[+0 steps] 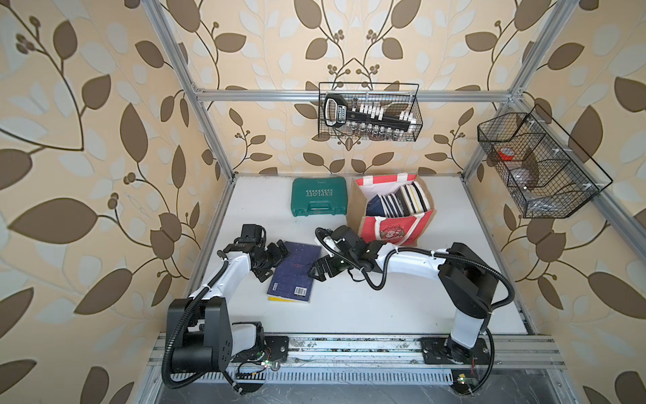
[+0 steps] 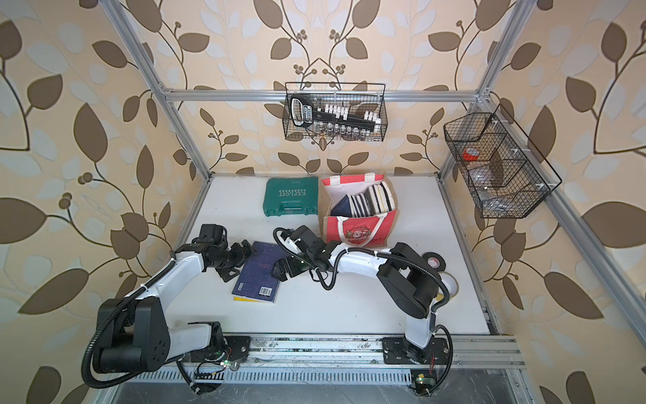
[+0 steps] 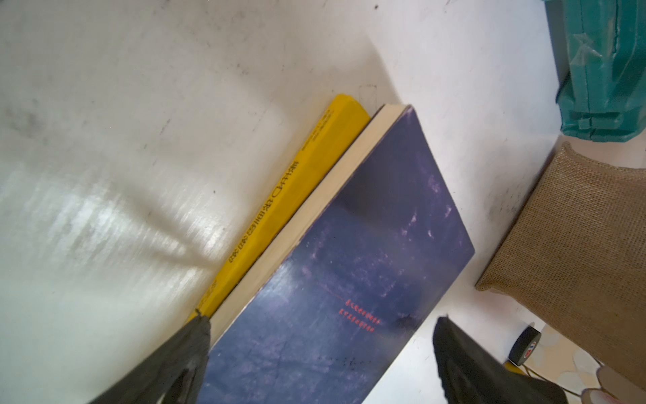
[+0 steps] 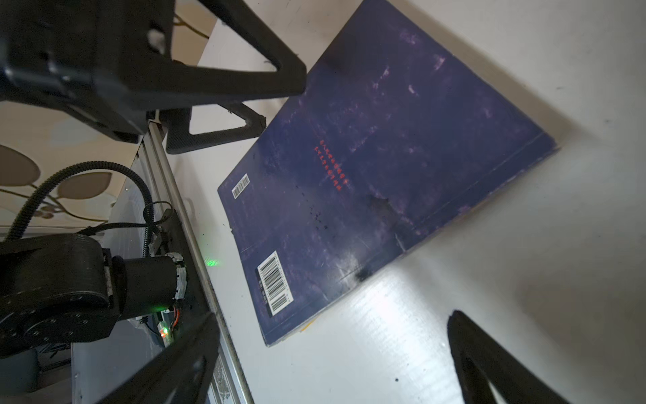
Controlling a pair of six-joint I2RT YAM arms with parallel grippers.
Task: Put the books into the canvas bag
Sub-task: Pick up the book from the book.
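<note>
**Most books bagged, two left on the bench**

The boxy tan jute bag with red panels (image 1: 402, 227) stands at 1 o'clock on the white bench (image 1: 384, 307), with a row of thin paperbacks (image 1: 398, 203) upright inside. At 9 o'clock a dark navy paperback (image 1: 293, 273) lies atop a yellow paperback (image 3: 300, 196). The left hand (image 1: 274, 260) and right hand (image 1: 317, 271), both spread and empty, flank that pair, the last to bag, I judge.

My left gripper (image 3: 321, 349) is spread wide, its fingers (image 3: 167, 367) straddling the near end of the navy book (image 3: 349, 262). That book lies flat at my twelve o'clock on top of a yellow book (image 3: 297, 196), on the white table (image 3: 122, 140). The canvas bag (image 3: 576, 245) is at three o'clock, the green case (image 3: 601, 70) at one and a black tape roll (image 3: 524, 344) at four.
</note>
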